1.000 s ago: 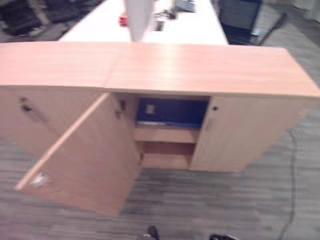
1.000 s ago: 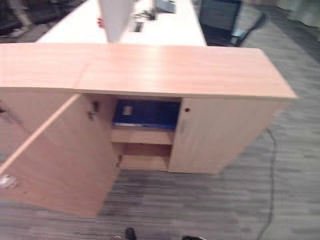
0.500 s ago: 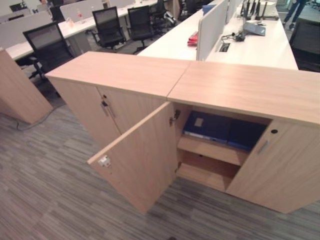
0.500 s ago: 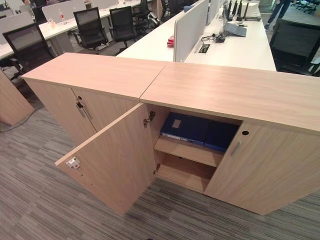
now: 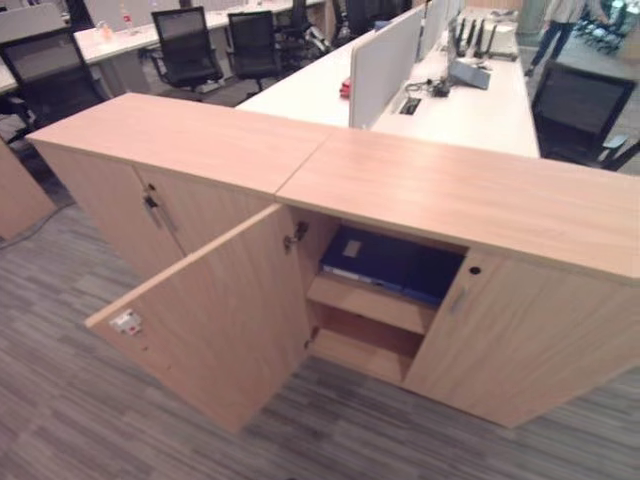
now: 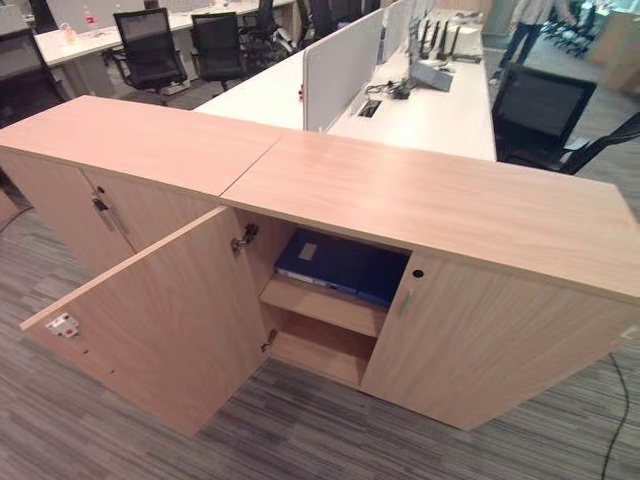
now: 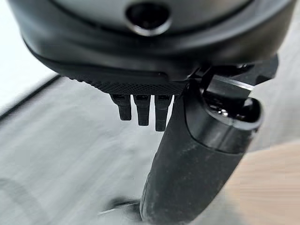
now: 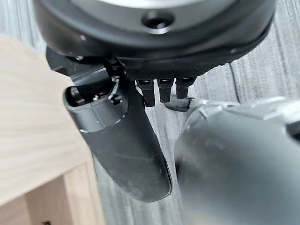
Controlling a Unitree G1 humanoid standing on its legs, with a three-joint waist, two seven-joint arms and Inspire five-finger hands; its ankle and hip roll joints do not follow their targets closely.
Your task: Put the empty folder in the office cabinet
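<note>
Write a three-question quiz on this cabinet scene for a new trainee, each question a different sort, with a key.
1. True or false: the blue folder lies flat on the upper shelf of the cabinet.
2. Which door of that cabinet stands open? A) the left door B) the right door C) both
3. Fill in: the left hand and the right hand hold ____.

Key
1. True.
2. A: the left door is swung out wide, while the right door is closed.
3. Nothing: both hang over the grey carpet with fingers relaxed.
</note>
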